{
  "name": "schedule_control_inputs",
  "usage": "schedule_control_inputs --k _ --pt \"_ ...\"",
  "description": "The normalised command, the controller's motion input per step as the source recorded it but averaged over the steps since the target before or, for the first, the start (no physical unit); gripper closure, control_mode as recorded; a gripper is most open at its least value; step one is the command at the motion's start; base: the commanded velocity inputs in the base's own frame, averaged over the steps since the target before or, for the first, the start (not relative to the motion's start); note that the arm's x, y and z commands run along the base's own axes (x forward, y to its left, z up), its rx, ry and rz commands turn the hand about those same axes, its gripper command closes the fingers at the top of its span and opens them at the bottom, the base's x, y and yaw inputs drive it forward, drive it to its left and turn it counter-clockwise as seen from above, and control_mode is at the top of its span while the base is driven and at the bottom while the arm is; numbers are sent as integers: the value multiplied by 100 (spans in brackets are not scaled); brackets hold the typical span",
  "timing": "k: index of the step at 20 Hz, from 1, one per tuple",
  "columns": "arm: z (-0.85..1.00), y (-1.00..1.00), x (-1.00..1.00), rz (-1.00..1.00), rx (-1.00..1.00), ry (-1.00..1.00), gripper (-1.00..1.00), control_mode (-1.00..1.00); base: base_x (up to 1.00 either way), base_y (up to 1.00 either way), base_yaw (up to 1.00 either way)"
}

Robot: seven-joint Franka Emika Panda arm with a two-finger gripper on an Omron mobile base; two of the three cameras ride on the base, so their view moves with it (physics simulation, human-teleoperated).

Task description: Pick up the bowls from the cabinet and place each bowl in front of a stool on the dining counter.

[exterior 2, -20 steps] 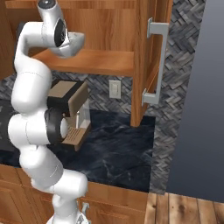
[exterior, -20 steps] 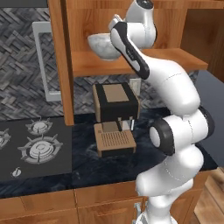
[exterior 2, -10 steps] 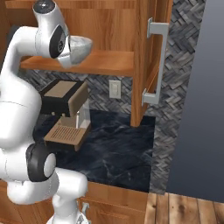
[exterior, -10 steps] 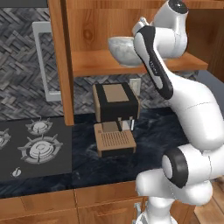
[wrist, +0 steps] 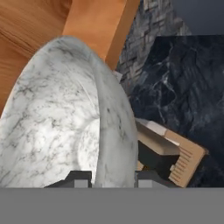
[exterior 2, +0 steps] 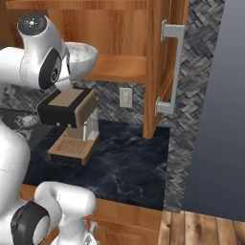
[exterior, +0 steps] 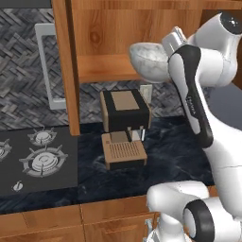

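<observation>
We see the white-grey marbled round bowl point(exterior: 150, 60) held up in the air in front of the open reddish-brown wooden wall cabinet point(exterior: 94, 42). In the hand view the tool point(wrist: 113, 177) pinches the bowl's point(wrist: 65, 118) rim, one dark fingertip point(wrist: 81, 177) inside the wall and the other outside it.

In the left base view the bowl sits at about one o'clock, just off the front edge of the cabinet's inner shelf point(exterior: 106, 68), with the white arm's wrist at three o'clock of it. In the right base view the bowl point(exterior 2: 80, 56) is at ten o'clock, overlapping the shelf's point(exterior 2: 119, 69) left end.

Below the bowl, at six o'clock, stands a black and tan box-shaped coffee machine point(exterior: 124, 127) on the black marbled stone bench point(exterior: 165, 160). We cannot tell the gap between the two. To the machine's nine o'clock lies the gas hob point(exterior: 33, 158). The open cabinet door point(exterior 2: 165, 67) with its long silver bar handle point(exterior 2: 171, 67) hangs at one o'clock in the right base view, well apart from the bowl. The bench between the machine and the door is open.

Compared with half a second ago, the bowl has come further out and to the right, from over the shelf to its front edge, and the arm has swung right with it.
</observation>
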Motion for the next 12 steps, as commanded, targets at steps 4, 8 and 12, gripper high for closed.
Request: schedule_control_inputs --k 4,8,12 --pt "-20 0 -96 15 0 -5 100 -100 0 0 0" --pt "0 0 0 0 0 0 100 100 -86 0 21" --pt "0 0 0 0 0 0 100 100 -92 -1 37"
